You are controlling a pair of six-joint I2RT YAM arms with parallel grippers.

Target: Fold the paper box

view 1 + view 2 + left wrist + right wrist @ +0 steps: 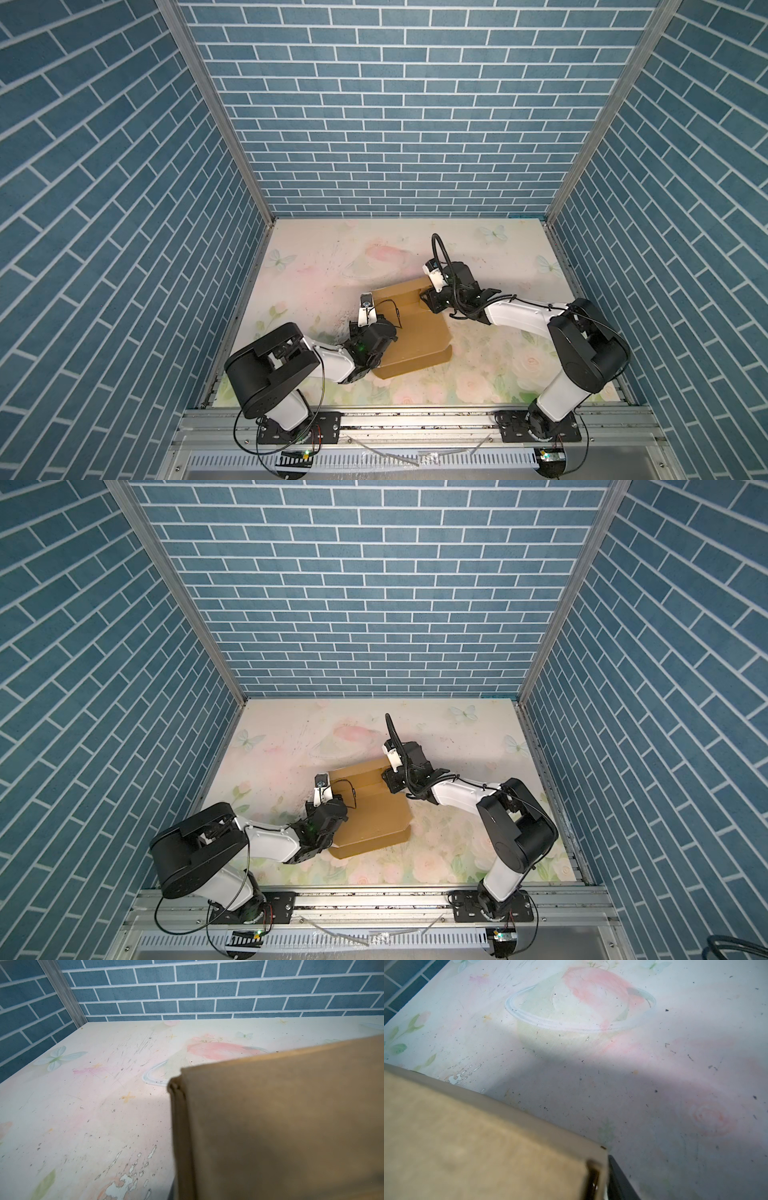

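Note:
The paper box (415,332) (374,816) is plain brown cardboard in the middle of the table, with its side walls raised and a flap standing at its far end. My left gripper (376,318) (332,796) is at the box's left wall, shut on it. In the left wrist view that wall (280,1126) fills the near side and hides the fingers. My right gripper (424,296) (384,776) is at the far right corner. In the right wrist view one black finger (618,1180) lies just outside the cardboard (477,1136), and the other finger is hidden.
The table (332,257) has a pale floral cover, scuffed and peeling near the box's left side. Blue brick-pattern walls (415,124) close off the back and both sides. An aluminium rail (415,419) carrying both arm bases runs along the front.

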